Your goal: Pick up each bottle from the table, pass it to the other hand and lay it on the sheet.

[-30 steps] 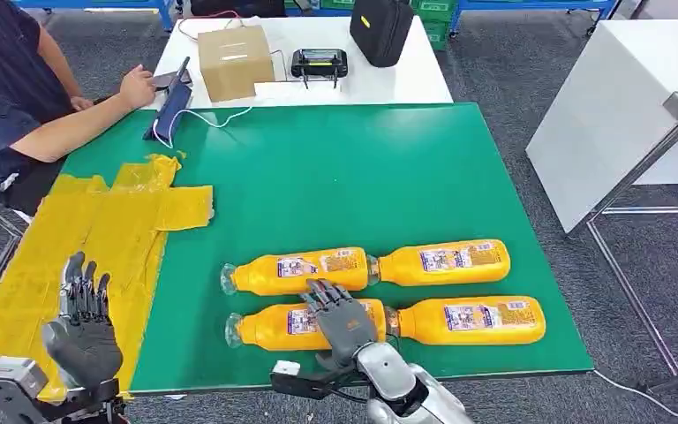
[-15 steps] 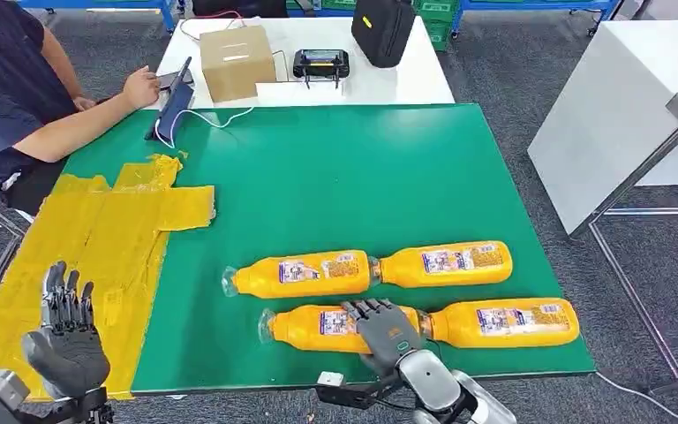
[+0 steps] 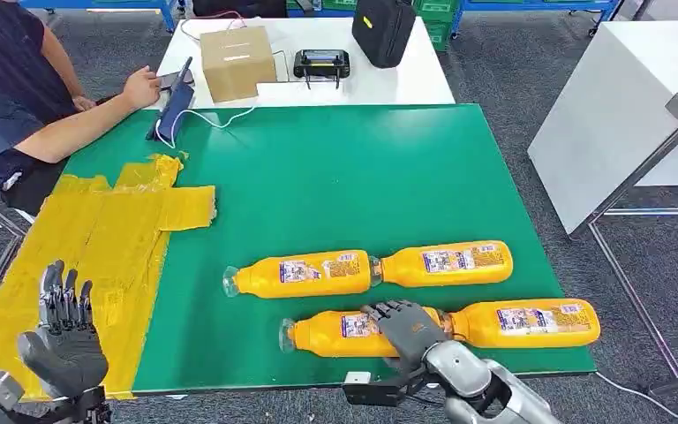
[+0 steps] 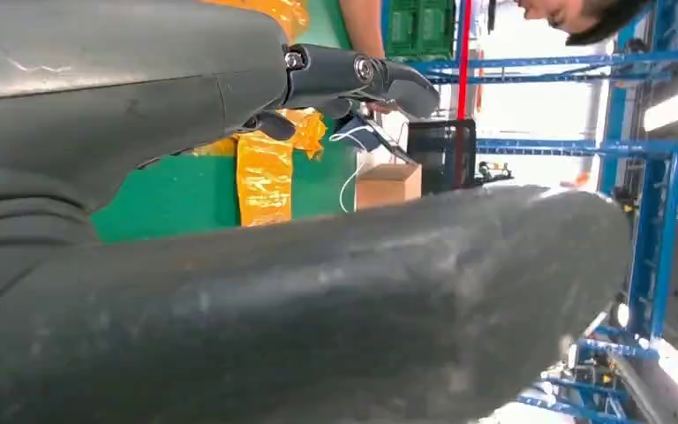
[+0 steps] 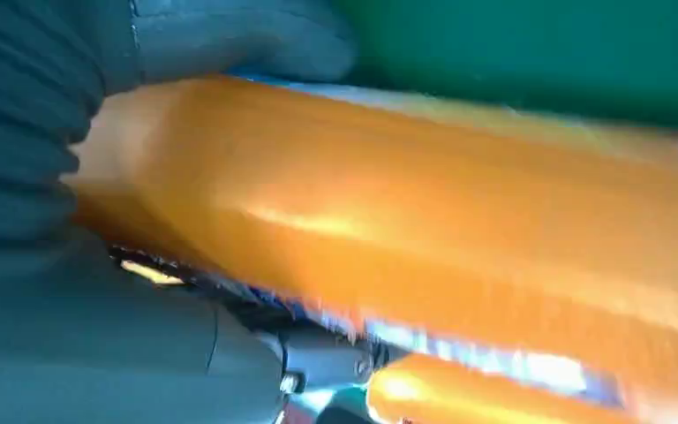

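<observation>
Right robot hand point(image 3: 409, 327) lies over the near-left orange juice bottle point(image 3: 344, 334) on the green counter point(image 3: 335, 177), fingers curled around its body. Left robot hand point(image 3: 64, 340) is empty, fingers apart and extended, over the yellow sheet point(image 3: 97, 238).

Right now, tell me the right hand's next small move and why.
Probably keep the fingers firmly closed and lift. The right hand lies over the near-left bottle, which lies flat on the green table. The left hand waits, fingers apart, above the yellow sheet.

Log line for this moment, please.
right robot hand: on near-left bottle, on table | left robot hand: open over yellow sheet
</observation>
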`<move>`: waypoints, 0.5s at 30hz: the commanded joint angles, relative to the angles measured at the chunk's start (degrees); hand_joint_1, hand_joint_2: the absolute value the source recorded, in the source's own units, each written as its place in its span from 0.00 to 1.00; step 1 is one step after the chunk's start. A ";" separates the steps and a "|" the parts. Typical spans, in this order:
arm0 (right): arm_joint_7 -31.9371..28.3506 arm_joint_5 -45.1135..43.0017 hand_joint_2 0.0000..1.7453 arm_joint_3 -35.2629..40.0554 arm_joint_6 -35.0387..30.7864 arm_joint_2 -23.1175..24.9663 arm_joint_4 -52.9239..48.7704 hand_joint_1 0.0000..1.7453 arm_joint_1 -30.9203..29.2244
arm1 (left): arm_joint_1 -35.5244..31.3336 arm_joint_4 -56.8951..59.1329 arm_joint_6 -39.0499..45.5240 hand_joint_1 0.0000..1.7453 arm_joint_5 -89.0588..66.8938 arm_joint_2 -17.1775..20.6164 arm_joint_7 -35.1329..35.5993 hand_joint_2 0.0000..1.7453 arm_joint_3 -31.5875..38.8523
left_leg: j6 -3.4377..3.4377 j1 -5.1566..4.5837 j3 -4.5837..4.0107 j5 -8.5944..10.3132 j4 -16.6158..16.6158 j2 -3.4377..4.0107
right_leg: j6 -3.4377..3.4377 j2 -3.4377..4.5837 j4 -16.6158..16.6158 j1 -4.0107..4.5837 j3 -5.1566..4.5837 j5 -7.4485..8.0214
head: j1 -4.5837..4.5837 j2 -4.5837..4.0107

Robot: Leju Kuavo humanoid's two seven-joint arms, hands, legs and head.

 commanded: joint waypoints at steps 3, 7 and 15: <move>-11.56 -15.45 1.00 -7.02 -18.59 19.61 13.54 1.00 3.80 | -3.70 7.13 5.62 0.00 2.76 3.35 0.14 0.00 -8.52 | -0.18 0.23 0.15 0.14 -0.20 0.16 | -0.38 0.30 -0.21 0.24 -0.01 0.22 | -0.02 0.00; -11.37 -15.66 1.00 -7.74 -18.10 18.35 12.18 1.00 4.04 | -3.42 6.73 5.89 0.00 3.01 3.79 0.20 0.00 -8.67 | -0.32 0.17 -0.21 0.21 -0.15 0.27 | -0.28 0.37 -0.04 0.25 0.17 0.25 | -0.07 0.00; -24.02 -16.94 1.00 -14.47 -28.04 29.11 -7.85 1.00 14.36 | 0.81 2.70 3.71 0.00 0.48 0.53 -0.83 1.00 -15.74 | -0.31 0.34 -0.86 0.19 0.08 0.18 | -0.32 0.27 0.19 0.36 -0.39 0.14 | 0.02 0.00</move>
